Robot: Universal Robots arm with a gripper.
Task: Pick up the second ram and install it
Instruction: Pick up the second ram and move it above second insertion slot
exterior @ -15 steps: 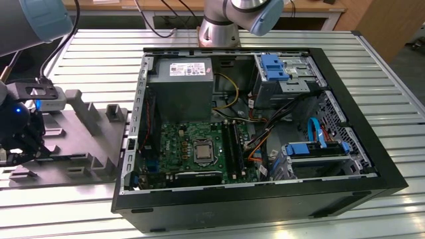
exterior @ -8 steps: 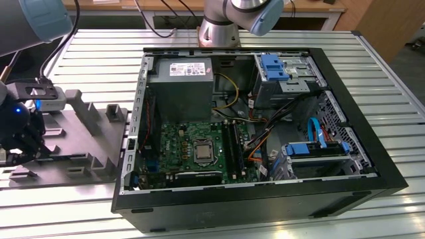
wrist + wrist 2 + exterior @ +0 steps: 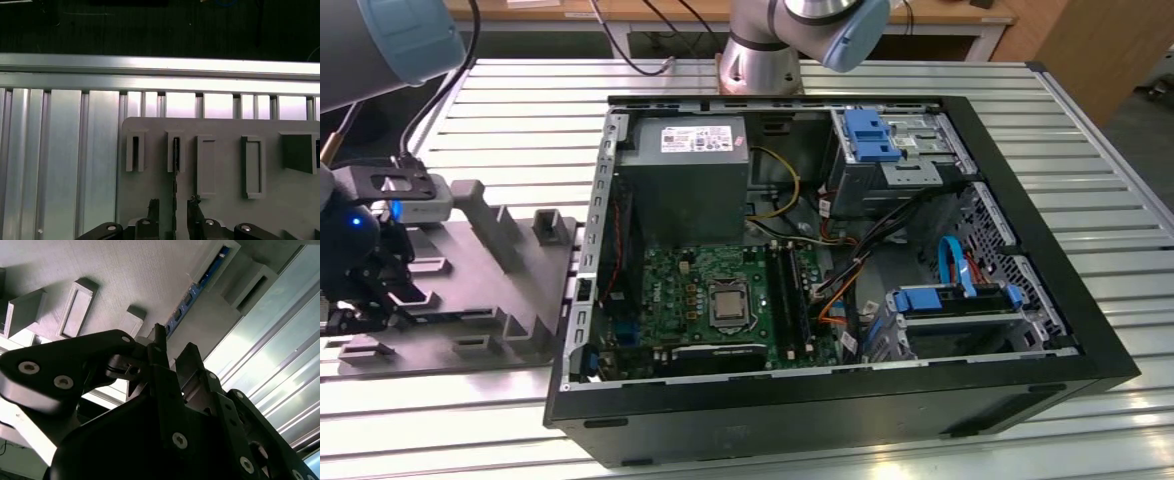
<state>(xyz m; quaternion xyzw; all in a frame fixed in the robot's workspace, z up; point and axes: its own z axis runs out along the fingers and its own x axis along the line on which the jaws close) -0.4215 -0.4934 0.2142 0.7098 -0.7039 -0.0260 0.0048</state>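
Note:
The second ram (image 3: 176, 165) is a thin blue board standing on edge in a slot of the grey holder tray (image 3: 225, 210). In the second wrist view its blue edge with dark chips (image 3: 192, 292) runs away from the fingers. My gripper (image 3: 173, 204) is open and straddles the near end of the ram, one black finger (image 3: 152, 206) on each side with a small gap. In the exterior view the gripper (image 3: 360, 300) hangs low over the tray (image 3: 480, 300) at the exterior view's left, outside the computer case.
The open black computer case (image 3: 787, 100) lies mid-table, with a grey power-supply box (image 3: 680, 190), a green motherboard (image 3: 700, 300) and black slot strips (image 3: 790, 290). The holder tray has other raised slots (image 3: 252, 167). The slatted aluminium table (image 3: 494, 120) surrounds them; the arm's base (image 3: 761, 60) stands behind the case.

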